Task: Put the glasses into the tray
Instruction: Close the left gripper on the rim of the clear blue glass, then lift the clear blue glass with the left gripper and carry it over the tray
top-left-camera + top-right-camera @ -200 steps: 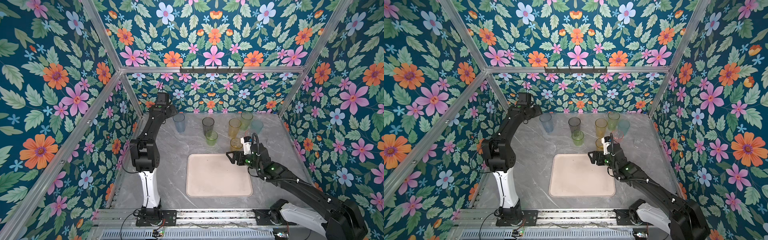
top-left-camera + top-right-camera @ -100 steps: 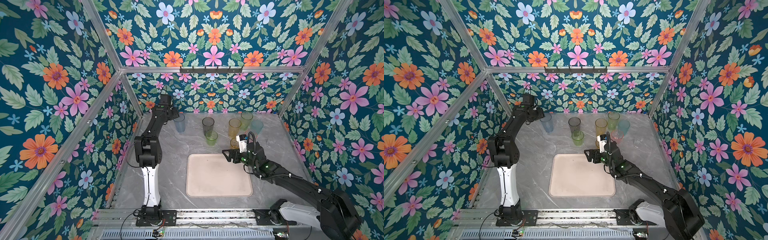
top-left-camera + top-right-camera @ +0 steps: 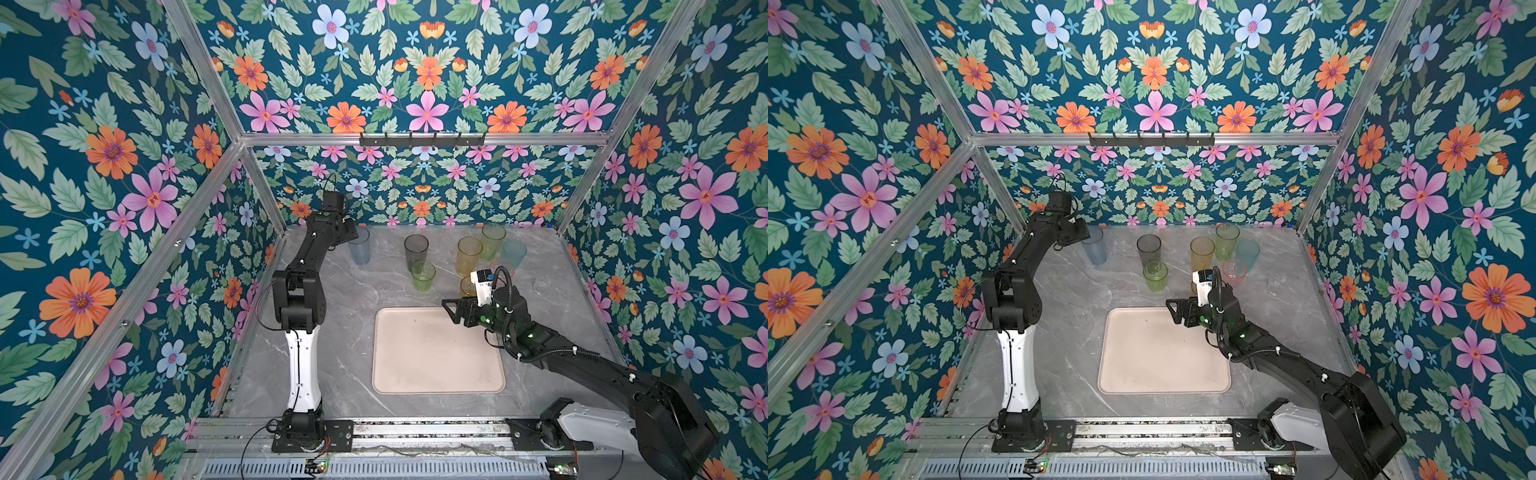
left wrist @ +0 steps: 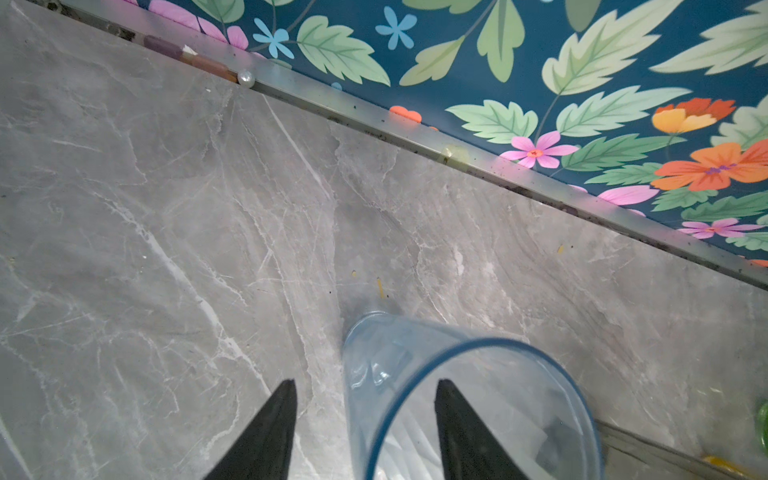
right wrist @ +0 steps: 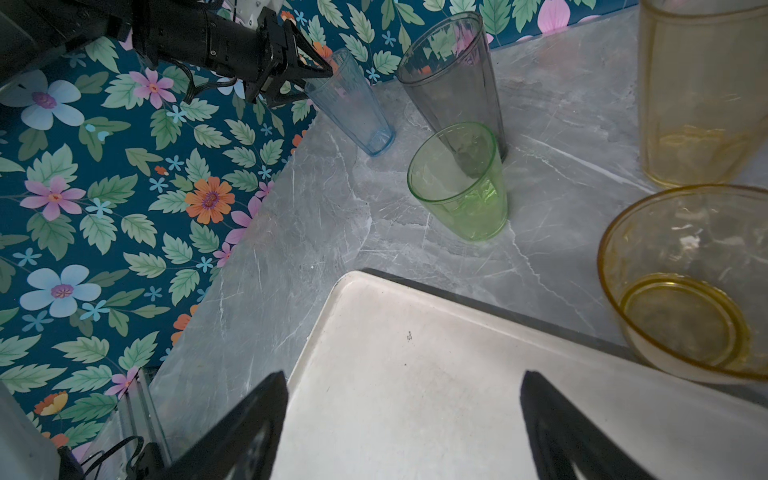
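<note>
In both top views the tray [image 3: 436, 357] [image 3: 1163, 357] lies bare at the middle of the grey table [image 3: 340, 332], and the glasses [image 3: 469, 253] all stand upright behind it, none on it. The left claw [image 3: 351, 233] [image 3: 1081, 233] is at the rim of the blue glass [image 3: 360, 252] [image 3: 1095, 250] at the back left, while the right claw [image 3: 451, 309] [image 3: 1175, 309] hangs over the tray's far right corner, just beside a short amber glass [image 3: 467, 286]. From the left wrist, the left claw [image 4: 365, 382] has its jaws apart, one finger inside the blue glass [image 4: 399, 357] and one outside it with a gap to the wall, so nothing is clamped. From the right wrist, the right claw [image 5: 403, 374] stands wide apart and empty above the tray [image 5: 457, 415], with the green glass [image 5: 461, 191] and grey glass [image 5: 453, 79] beyond
</note>
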Controlling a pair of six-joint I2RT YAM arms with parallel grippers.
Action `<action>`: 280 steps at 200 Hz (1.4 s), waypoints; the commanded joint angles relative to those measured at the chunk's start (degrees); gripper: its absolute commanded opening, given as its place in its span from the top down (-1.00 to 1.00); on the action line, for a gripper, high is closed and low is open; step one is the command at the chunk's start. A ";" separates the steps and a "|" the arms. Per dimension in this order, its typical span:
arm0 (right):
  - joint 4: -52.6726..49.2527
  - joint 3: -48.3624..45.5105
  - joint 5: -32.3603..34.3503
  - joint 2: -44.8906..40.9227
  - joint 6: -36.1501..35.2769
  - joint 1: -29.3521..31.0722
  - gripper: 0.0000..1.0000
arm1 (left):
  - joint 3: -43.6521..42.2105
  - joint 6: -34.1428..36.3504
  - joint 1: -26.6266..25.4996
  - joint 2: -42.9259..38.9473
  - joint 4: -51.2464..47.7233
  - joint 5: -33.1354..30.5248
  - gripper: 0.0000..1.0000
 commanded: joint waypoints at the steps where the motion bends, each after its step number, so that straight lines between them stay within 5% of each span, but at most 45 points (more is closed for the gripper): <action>1: 2.25 0.44 0.42 0.54 0.25 0.03 -0.78 | 0.27 1.45 0.11 0.22 -0.66 0.07 -0.01; 63: 1.87 1.41 1.41 1.90 0.65 0.03 -0.77 | 0.53 2.73 0.19 0.64 -1.10 -0.63 0.31; 280: 0.08 1.80 4.20 2.53 2.53 0.02 -0.76 | 0.66 4.64 0.37 -0.53 -4.02 -0.73 0.84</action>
